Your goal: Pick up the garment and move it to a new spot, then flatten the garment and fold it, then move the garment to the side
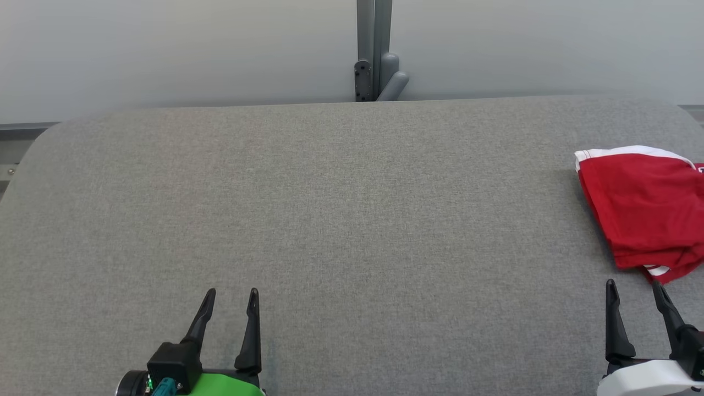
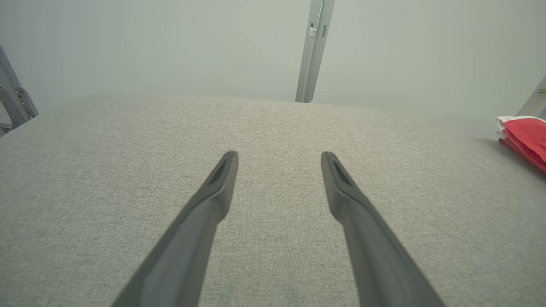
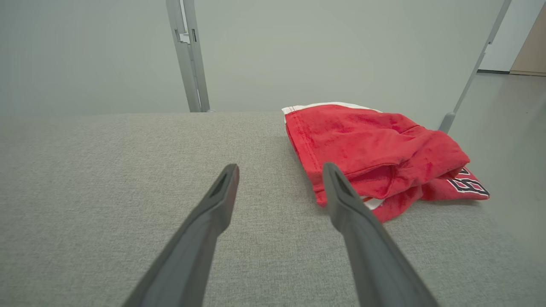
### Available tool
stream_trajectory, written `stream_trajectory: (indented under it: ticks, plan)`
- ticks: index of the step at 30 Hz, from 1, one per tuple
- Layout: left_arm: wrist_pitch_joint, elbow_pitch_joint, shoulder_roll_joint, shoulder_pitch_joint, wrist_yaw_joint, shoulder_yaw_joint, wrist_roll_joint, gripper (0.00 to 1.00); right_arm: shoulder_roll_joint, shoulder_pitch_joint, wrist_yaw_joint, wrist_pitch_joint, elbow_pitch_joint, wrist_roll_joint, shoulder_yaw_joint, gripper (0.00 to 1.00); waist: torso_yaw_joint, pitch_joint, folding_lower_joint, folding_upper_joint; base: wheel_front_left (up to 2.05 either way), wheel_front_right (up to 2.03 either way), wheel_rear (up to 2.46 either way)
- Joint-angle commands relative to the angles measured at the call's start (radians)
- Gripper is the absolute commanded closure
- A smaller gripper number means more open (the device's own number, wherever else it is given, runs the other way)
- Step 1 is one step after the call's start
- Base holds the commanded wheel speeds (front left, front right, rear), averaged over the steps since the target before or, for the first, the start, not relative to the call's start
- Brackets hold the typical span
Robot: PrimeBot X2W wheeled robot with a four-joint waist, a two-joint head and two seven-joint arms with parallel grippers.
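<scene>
From the head camera, the red jersey garment [image 1: 646, 206] lies bunched at my desk's [image 1: 330, 209] far right edge, just beyond my right pincer [image 1: 633, 286]; the left pincer [image 1: 231, 294] idles — both spread wide, empty. Left wrist: mostly bare felt, the garment's corner at the right edge. Right wrist: I'd pinch the near folded hem — grab several layers, lift cleanly.

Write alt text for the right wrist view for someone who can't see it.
A folded red garment with white trim and black-and-white lettering lies near the right end of a grey fabric table. The right gripper hangs open and empty in front of it, fingers spread. A pale wall and grey metal posts stand behind.
</scene>
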State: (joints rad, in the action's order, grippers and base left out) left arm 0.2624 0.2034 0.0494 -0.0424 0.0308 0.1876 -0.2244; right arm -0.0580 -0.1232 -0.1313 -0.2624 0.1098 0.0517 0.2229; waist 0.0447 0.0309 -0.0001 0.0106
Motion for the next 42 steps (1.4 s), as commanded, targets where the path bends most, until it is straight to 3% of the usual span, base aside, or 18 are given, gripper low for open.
stream_trajectory:
  ticks: [1,8,23,42]
  plan:
    - [0.003,0.005,0.003,-0.011,-0.001,-0.008,-0.005,0.0,0.0,-0.01,0.001,-0.003,0.004,0.01,-0.001,0.0,-0.003,-0.005,0.0001,-0.0106,0.0,0.0,0.0]
    - [0.002,0.011,0.003,-0.018,-0.006,-0.016,-0.008,0.0,0.003,-0.017,0.001,-0.003,-0.003,0.032,-0.032,0.0,-0.008,-0.021,0.0001,-0.0106,0.0,0.0,0.0]
    - [0.003,0.016,0.003,-0.015,-0.008,-0.019,-0.008,0.0,0.006,-0.003,0.001,-0.003,-0.001,-0.03,-0.011,0.0,-0.002,-0.03,0.0001,-0.0106,0.0,0.0,0.0]
    - [0.003,0.021,0.003,-0.022,0.006,-0.04,0.001,0.0,0.007,0.002,0.001,-0.003,-0.001,0.005,-0.014,0.0,-0.004,-0.026,0.0001,-0.0106,0.0,0.0,0.0]
